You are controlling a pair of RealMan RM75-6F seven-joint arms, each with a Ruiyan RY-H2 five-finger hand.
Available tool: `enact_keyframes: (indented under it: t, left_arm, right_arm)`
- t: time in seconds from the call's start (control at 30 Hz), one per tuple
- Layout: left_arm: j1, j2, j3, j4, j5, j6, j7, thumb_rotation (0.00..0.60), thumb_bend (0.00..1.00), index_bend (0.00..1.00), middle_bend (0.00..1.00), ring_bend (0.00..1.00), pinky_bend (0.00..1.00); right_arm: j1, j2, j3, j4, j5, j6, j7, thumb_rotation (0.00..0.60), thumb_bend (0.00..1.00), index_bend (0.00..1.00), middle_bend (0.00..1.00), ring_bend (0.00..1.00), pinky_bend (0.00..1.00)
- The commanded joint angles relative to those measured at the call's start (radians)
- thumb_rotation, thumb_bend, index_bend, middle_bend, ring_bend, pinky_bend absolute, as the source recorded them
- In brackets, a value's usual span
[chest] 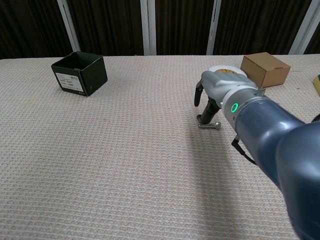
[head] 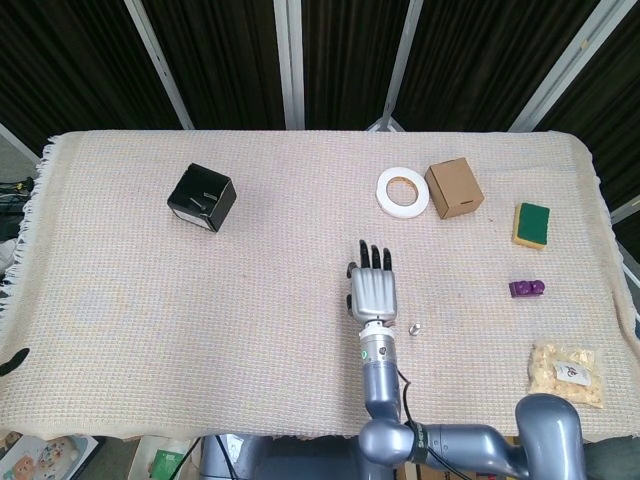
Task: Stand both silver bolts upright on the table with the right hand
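One silver bolt (chest: 210,126) lies on its side mid-table in the chest view; the head view hides it under my right hand (head: 371,289). That hand (chest: 214,92) hovers palm down over the bolt with its fingers spread, and its fingertips (chest: 200,119) come down at the bolt's left end. Nothing is gripped. The second silver bolt (head: 414,327) stands upright just right of the wrist in the head view; my forearm hides it in the chest view. A dark sliver of my left hand (head: 12,362) shows at the table's lower left edge, its pose unreadable.
A black open box (head: 201,197) sits at the far left. A white tape roll (head: 403,191) and a cardboard box (head: 454,187) lie behind the hand. A green-yellow sponge (head: 531,224), a purple block (head: 527,289) and a snack bag (head: 567,373) line the right side.
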Motion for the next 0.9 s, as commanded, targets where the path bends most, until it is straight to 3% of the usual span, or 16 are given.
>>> enact_keyframes:
  t: [0.03, 0.47, 0.9]
  left_arm:
    - [0.000, 0.000, 0.001, -0.001, 0.002, 0.000, 0.000, 0.600, 0.15, 0.17, 0.10, 0.00, 0.05]
    - [0.003, 0.002, 0.001, 0.002, 0.005, 0.005, -0.010, 0.600, 0.15, 0.17, 0.10, 0.00, 0.05]
    - [0.001, 0.004, -0.004, 0.005, -0.004, 0.002, -0.018, 0.600, 0.15, 0.17, 0.10, 0.00, 0.05]
  right_arm:
    - [0.009, -0.004, -0.015, 0.021, 0.006, 0.001, -0.024, 0.600, 0.37, 0.42, 0.00, 0.00, 0.00]
    - [0.021, -0.040, -0.028, 0.106, 0.026, -0.022, -0.023, 0.600, 0.37, 0.42, 0.00, 0.00, 0.00]
    - [0.030, -0.074, -0.016, 0.202, 0.035, -0.075, 0.011, 0.600, 0.37, 0.50, 0.00, 0.00, 0.00]
